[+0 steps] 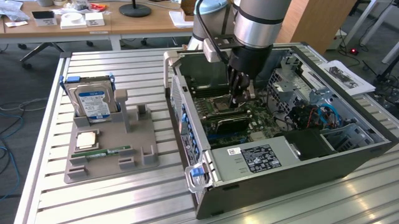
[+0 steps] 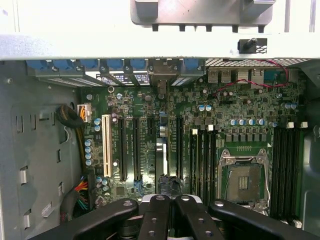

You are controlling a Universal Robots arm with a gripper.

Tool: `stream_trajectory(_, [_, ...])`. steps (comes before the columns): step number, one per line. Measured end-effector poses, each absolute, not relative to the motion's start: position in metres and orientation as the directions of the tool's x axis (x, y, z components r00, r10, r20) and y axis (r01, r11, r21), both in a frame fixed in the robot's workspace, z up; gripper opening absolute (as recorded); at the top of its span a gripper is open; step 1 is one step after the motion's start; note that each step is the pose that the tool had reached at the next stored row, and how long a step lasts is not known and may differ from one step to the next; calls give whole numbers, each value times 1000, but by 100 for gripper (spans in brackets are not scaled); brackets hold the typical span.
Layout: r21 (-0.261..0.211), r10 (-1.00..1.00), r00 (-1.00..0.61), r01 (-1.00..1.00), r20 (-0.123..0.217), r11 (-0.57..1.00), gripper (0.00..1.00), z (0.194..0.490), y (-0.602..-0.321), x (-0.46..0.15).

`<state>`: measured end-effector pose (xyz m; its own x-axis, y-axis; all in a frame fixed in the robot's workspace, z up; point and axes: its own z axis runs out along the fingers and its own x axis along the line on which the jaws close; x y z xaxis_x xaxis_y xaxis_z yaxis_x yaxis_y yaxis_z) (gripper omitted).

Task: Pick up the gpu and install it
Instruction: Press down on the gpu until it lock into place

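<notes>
I stand over a slatted metal table [image 1: 112, 200]. Directly under my hand [image 1: 239, 99] lies an open computer case [image 1: 281, 172], resting on its side on the slats. Off to the exterior view's left of my hand, well apart from it, a grey holder tray [image 1: 115, 149] sits flat on the same table. Far to the exterior view's right of my hand, a printed sheet of paper [image 1: 349, 77] lies at the table's edge.

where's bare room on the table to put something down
Free: slatted table in front of the grey holder tray, and the strip between tray and computer case. Crowded: the tray's back end with the hard drive, and inside the case, where the shut gripper hangs over the motherboard.
</notes>
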<state>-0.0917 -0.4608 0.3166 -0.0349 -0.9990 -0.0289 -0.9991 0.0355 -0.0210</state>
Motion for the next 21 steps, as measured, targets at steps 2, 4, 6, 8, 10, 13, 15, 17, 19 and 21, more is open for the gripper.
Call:
stream_trajectory(2, [-21, -999, -35, -999, -29, 35, 11, 316, -461, -92])
stream_trajectory(4, [-21, -999, -35, -999, -29, 36, 11, 315, -460, -92])
stream_trajectory(6, [-21, -999, -35, -999, -29, 36, 11, 313, -459, -92])
stream_trajectory(8, [-21, -999, -35, -999, -30, 36, 11, 310, -458, -93])
stream_trajectory(10, [-21, -999, -35, -999, -30, 36, 11, 307, -457, -93])
stream_trajectory(13, [-21, -999, -35, -999, -30, 35, 11, 307, -457, -93])
stream_trajectory(15, [-21, -999, -35, -999, -30, 36, 11, 307, -457, -94])
stream_trajectory(17, [-21, -999, -35, -999, -30, 36, 11, 306, -456, -95])
stream_trajectory(19, [-21, -999, -35, -999, -30, 36, 11, 306, -454, -98])
stream_trajectory(21, [-21, -999, -35, -999, -30, 36, 11, 304, -454, -98])
